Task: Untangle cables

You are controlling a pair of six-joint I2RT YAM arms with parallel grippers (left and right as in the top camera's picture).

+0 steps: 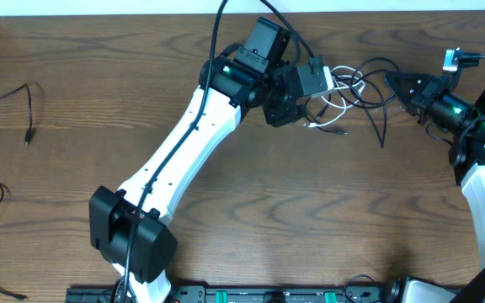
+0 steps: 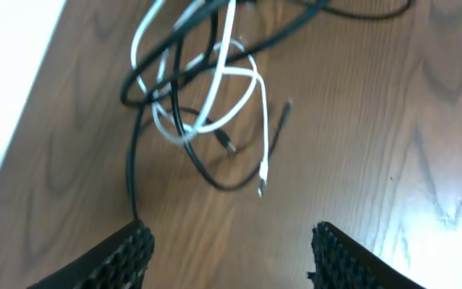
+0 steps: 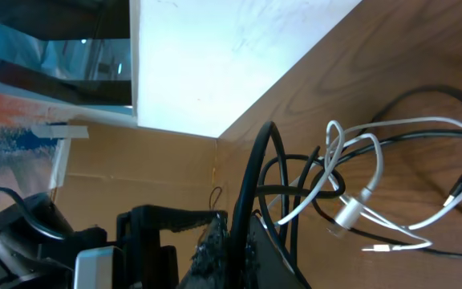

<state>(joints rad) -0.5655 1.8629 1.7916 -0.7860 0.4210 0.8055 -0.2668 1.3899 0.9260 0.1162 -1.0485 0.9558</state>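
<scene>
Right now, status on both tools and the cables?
Left tool open, empty, above the bunched thin black and white cables. Right tool shut on one thin black cable. Nothing blocking.

Left pincer (image 1: 300, 99) hangs over the tangled cables (image 1: 349, 94), its jaws seemingly apart.

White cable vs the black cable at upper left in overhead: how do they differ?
The white cable is tangled with other cords; the upper-left black cable lies alone. The white cable curls in tight loops; the upper-left black cable makes one open bend. Both are thin; only the black one is on the table.
</scene>
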